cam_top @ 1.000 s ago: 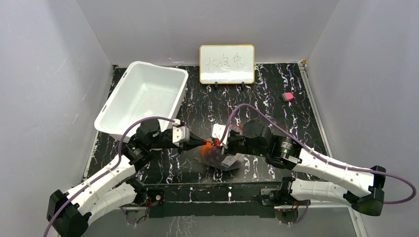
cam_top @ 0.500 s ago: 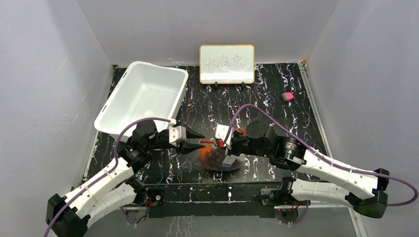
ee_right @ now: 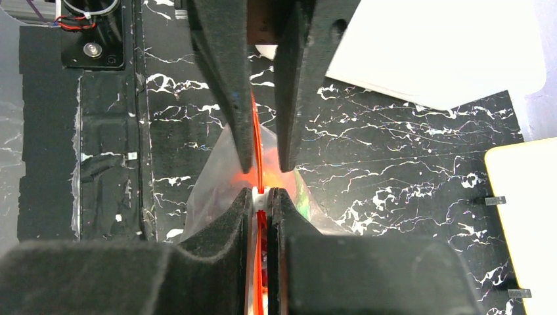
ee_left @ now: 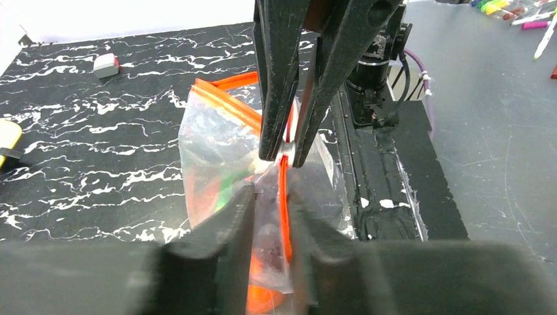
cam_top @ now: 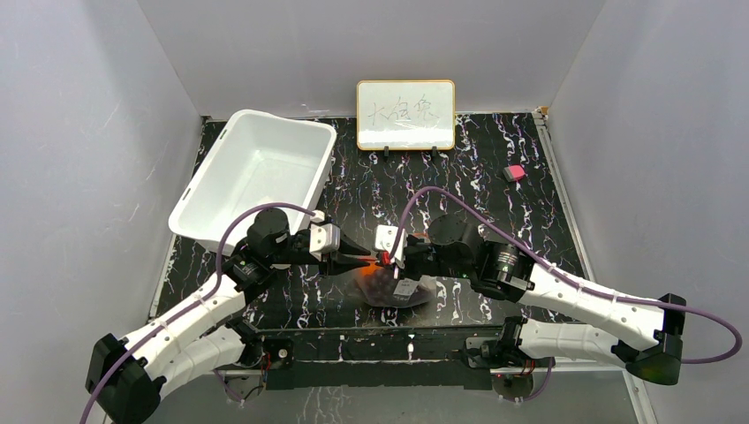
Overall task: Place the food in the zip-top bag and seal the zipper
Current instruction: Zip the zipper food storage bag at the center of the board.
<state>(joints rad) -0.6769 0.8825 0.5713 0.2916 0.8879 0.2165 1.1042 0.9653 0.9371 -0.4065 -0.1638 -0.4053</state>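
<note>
The clear zip-top bag (cam_top: 399,290) lies at the front middle of the table with its mouth held up. Inside it I see the food: an orange fruit (ee_left: 263,298), a green bit (ee_left: 226,187) and dark grapes (cam_top: 385,283). My right gripper (ee_right: 261,197) is shut on the white slider of the red-orange zipper (ee_right: 258,151); it also shows in the top view (cam_top: 387,258). My left gripper (ee_left: 270,197) faces it from the left (cam_top: 360,259). Its jaws stand a little apart on either side of the zipper strip (ee_left: 284,203).
A white bin (cam_top: 284,121) stands at the back left. A small whiteboard (cam_top: 405,115) leans at the back wall. A pink eraser (cam_top: 513,172) lies at the back right. The arm bases sit along the near table edge (cam_top: 389,340).
The left gripper opened wide and drew back to the left, then came back to the bag mouth with narrower jaws. The right gripper kept its hold and shifted slightly left.
</note>
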